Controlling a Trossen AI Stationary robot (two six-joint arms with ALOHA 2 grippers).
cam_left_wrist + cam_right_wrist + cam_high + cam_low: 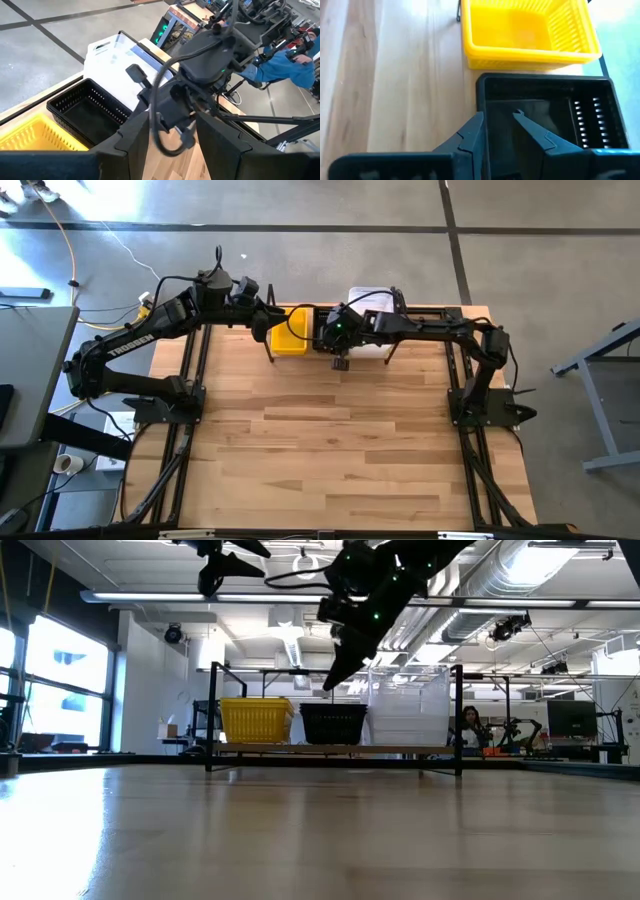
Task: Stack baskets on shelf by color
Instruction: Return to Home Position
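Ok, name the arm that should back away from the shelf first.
Probably right: the right gripper, open and empty, hangs just above the black basket, to the right of the left gripper by the yellow basket.

A workshop with grey concrete floor (pixel 300 260), bright windows (pixel 70 680) (at one side) and ceiling ducts (pixel 530 565).
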